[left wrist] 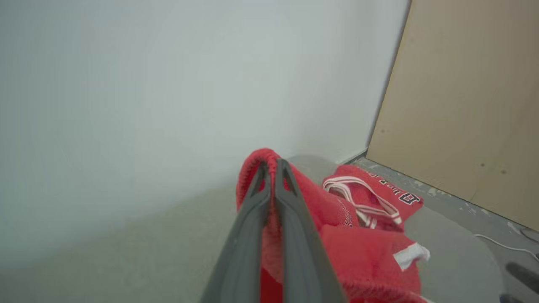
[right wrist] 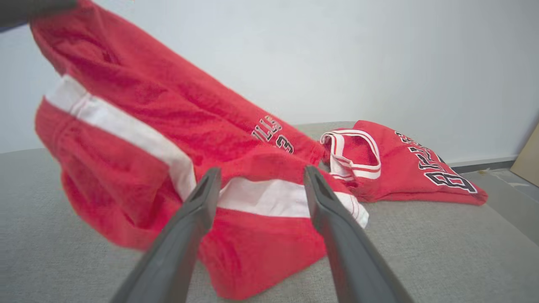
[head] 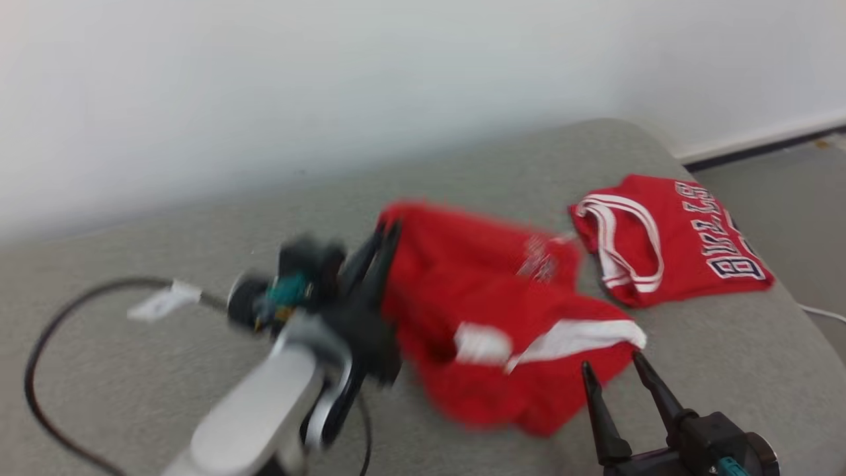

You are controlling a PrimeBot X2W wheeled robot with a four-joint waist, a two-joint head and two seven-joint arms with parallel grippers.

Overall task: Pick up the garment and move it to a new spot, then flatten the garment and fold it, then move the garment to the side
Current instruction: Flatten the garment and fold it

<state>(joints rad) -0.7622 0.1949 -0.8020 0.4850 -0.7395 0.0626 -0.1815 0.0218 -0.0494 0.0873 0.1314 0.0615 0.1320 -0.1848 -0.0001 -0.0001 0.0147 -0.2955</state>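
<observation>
Pinching a fold of the red shorts (head: 482, 291), the left hand (head: 388, 231) is closed on the cloth and lifts that part off the grey worktop (head: 727, 350), while the rest trails down onto it. The right hand (head: 611, 360) hangs open near the white stripe, holding nothing. The cloth looks soft, light and floppy; it will likely sag and bunch, so a second hold at a far corner should spread it. Blur smears the left hand, and I cannot tell which edge it grips. A red jersey (head: 687, 244) lies just beside.
</observation>
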